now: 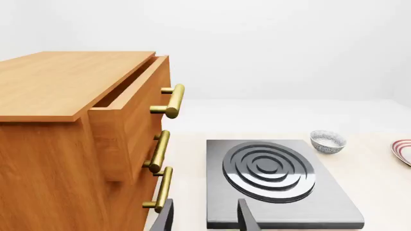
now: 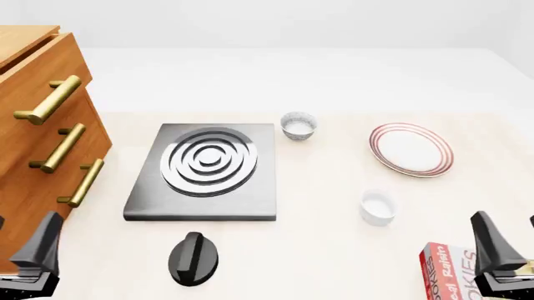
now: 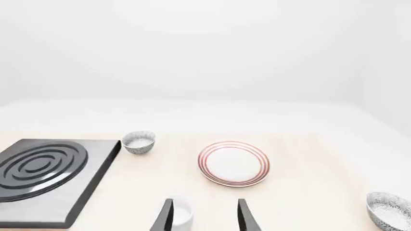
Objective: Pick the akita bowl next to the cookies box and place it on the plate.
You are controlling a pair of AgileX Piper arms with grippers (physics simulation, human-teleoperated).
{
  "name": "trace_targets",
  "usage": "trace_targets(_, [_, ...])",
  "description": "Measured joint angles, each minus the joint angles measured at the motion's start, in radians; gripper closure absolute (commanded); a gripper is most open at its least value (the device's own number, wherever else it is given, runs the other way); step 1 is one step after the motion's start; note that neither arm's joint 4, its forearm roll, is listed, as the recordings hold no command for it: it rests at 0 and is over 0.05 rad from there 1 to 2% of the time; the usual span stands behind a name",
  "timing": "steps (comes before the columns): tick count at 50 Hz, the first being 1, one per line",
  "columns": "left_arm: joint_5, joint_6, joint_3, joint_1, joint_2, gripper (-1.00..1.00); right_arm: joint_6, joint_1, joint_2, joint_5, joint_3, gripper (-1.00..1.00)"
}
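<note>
- Red cardboard of the cookies box (image 2: 451,273) is showing at the lower right of the front view, just beside the right pincer (image 2: 501,253)
- Only one akita bowl (image 3: 390,210) is sitting near that side; it is appearing at the lower right edge of the right wrist view, resting on the pale counter (image 2: 334,250), well apart from the plate (image 2: 411,149)
- Its twin bowl (image 2: 299,125) is standing upper centre in the front view, just beside the far right corner of the black stove burner (image 2: 206,170)
- A plain white cup (image 2: 377,207) is standing between the plate and the cookies box
- The right pincer (image 3: 204,216) is hanging with fingers apart and nothing between them, the white cup lying beyond the gap
- The left pincer (image 1: 204,216) is likewise spread wide and gripping nothing, at the lower left of the front view beside the wooden drawer cabinet (image 2: 42,119)
- A black knob (image 2: 195,257) is lying below the burner
</note>
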Motion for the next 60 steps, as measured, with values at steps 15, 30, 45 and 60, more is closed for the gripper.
trace_targets(15, [0.000,0.000,0.000,0.000,0.000,-1.00,-0.031,0.000,0.030,0.027,-0.034,-1.00])
trace_targets(30, [0.000,0.000,0.000,0.000,0.000,-1.00,-0.026,-0.024,0.159,0.214,-0.200,-1.00])
trace_targets(45, [0.000,0.000,0.000,0.000,0.000,-1.00,-0.008,-0.077,0.276,0.327,-0.310,-1.00])
trace_targets(60, [0.000,0.000,0.000,0.000,0.000,-1.00,-0.004,-0.147,0.393,0.397,-0.411,-1.00])
